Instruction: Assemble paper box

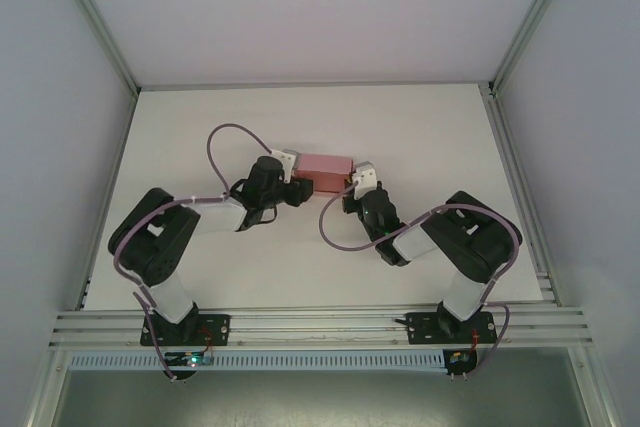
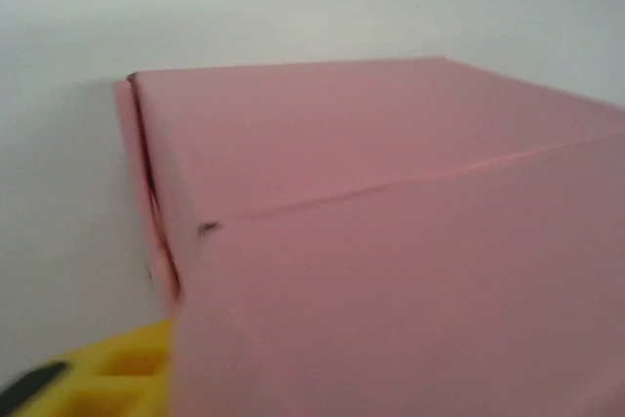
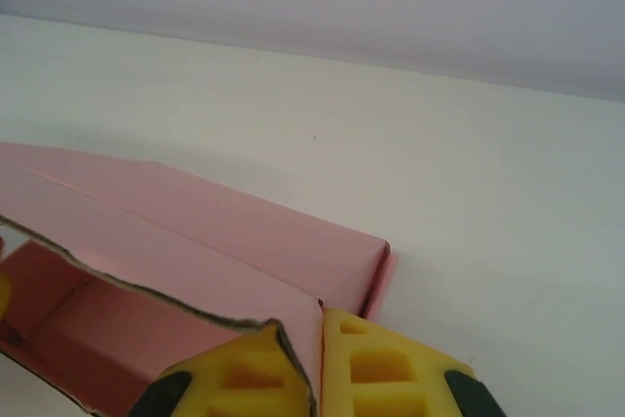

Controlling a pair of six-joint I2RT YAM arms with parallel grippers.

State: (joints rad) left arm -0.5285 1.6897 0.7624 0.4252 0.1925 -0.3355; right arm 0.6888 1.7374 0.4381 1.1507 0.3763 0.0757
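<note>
Pink box (image 1: 325, 169) between two grippers, mid-table.

The box lies on the white table (image 1: 430, 127), part-formed. Its top panel is creased over, and one long side stands open with a ragged edge in the right wrist view. The right gripper (image 3: 317, 339) is at the box's right end, its yellow fingers (image 3: 381, 373) pinched shut on the thin end wall, likely pinning that corner so the card can't slide. The left gripper (image 1: 298, 189) is hard against the box's left end. One yellow finger (image 2: 107, 373) shows beside the box corner and the other is hidden, but the gripper is about half open. Whether it is steadying the end flap I can't tell.
</note>
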